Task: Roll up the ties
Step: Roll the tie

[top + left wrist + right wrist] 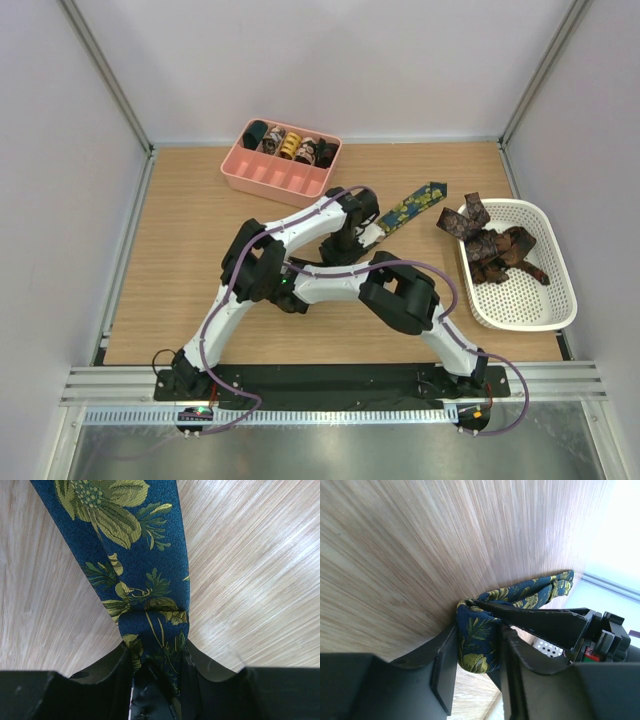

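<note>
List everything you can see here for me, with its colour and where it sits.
table: one, light wood, under everything.
pink tray: one, pink, with compartments, at the back of the table.
rolled ties: about five, black, yellow and dark patterned, in the tray's back row.
white basket: one, white, perforated, at the right edge.
loose ties: a heap, count unclear, brown and dark patterned, in the basket.
navy tie: one, navy with yellow-green leaves, mid-table, one end rolled.
arms: two, white and black, reaching from the near edge.
left gripper: black, shut on the navy tie.
right gripper: black, fingers pressed either side of the rolled end.
</note>
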Action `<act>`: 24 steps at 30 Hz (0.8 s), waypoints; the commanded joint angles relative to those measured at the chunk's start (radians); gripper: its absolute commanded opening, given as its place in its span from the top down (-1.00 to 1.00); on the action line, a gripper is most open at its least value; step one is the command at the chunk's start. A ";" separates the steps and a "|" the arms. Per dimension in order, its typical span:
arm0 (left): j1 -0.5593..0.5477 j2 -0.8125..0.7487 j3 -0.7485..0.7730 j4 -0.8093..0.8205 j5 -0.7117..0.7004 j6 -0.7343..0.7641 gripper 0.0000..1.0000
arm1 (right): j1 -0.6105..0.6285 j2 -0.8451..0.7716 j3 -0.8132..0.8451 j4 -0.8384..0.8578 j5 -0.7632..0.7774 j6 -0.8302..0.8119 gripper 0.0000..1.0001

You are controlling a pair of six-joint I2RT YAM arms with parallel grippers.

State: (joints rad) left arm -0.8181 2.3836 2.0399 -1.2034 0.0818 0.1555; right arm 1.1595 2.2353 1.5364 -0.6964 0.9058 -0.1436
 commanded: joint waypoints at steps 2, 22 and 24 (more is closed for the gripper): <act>-0.001 0.062 -0.027 -0.148 -0.007 -0.008 0.37 | -0.043 0.089 -0.022 -0.043 -0.111 0.055 0.40; -0.001 -0.047 0.046 -0.064 -0.103 0.049 -0.16 | -0.026 0.007 -0.042 -0.006 -0.191 0.087 0.56; -0.003 -0.072 0.052 -0.047 -0.096 0.061 -0.18 | -0.024 0.001 -0.047 -0.002 -0.200 0.088 0.57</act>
State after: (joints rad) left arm -0.8192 2.3840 2.0533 -1.2030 0.0257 0.1696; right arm 1.1557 2.2246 1.5341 -0.6979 0.8860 -0.1192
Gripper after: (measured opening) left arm 0.582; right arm 0.379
